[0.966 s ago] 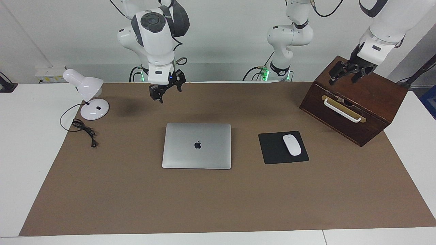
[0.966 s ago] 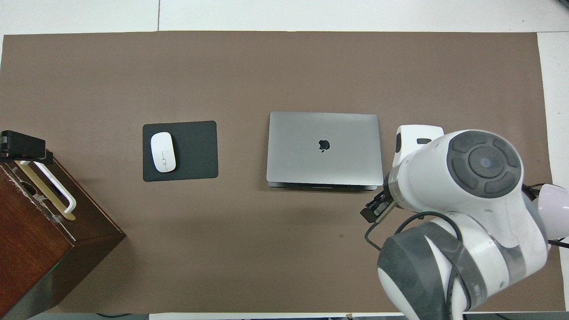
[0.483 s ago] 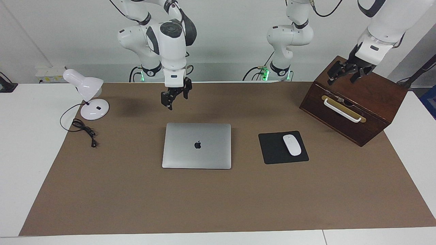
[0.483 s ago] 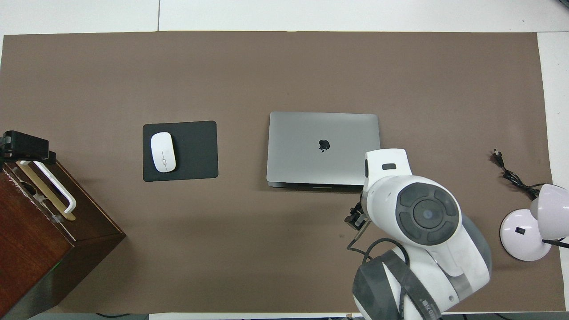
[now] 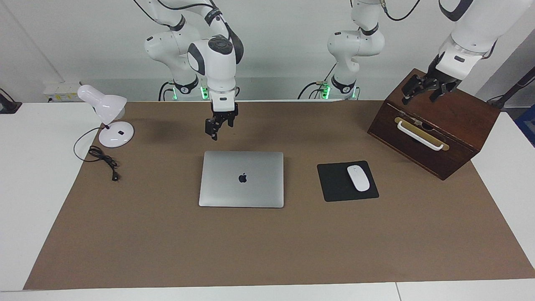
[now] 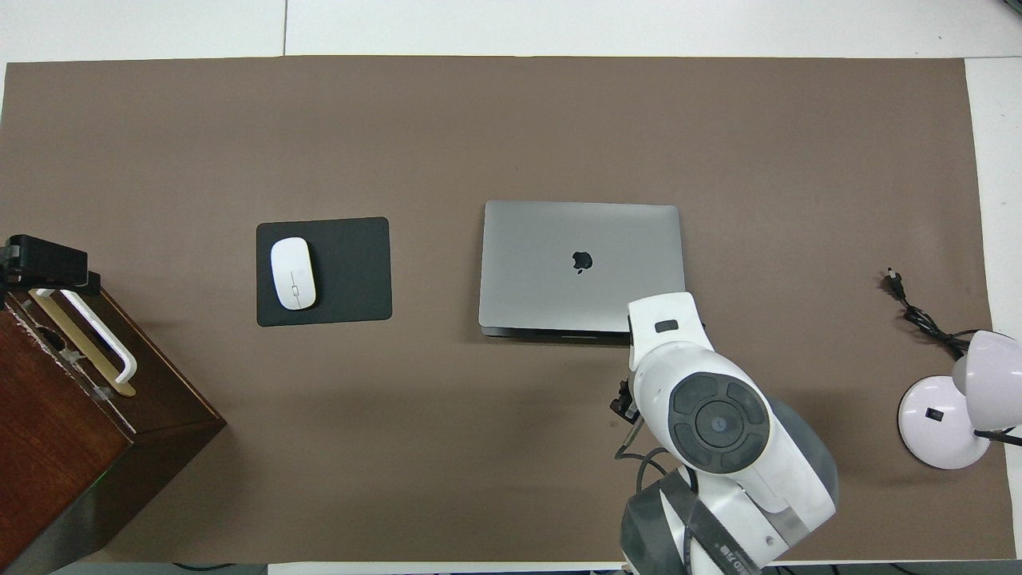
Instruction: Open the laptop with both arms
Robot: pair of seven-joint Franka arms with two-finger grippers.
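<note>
The laptop [image 5: 241,179] [image 6: 581,265] lies shut and flat in the middle of the brown mat, logo up. My right gripper [image 5: 217,128] points down in the air over the mat, just off the laptop's edge nearest the robots, at the corner toward the right arm's end. In the overhead view the right arm's wrist [image 6: 718,415] covers that corner and hides the gripper. My left gripper [image 5: 424,93] [image 6: 44,263] hangs open over the top of the wooden box, holding nothing.
A dark wooden box [image 5: 455,125] [image 6: 80,431] with a white drawer handle stands at the left arm's end. A white mouse [image 5: 358,178] lies on a black mouse pad [image 5: 332,184] beside the laptop. A white desk lamp [image 5: 110,121] and its cable [image 5: 102,158] stand at the right arm's end.
The right arm has swung from the lamp's side toward the table's middle and turned its gripper to point down by the laptop's near corner. The left gripper has stayed over the box.
</note>
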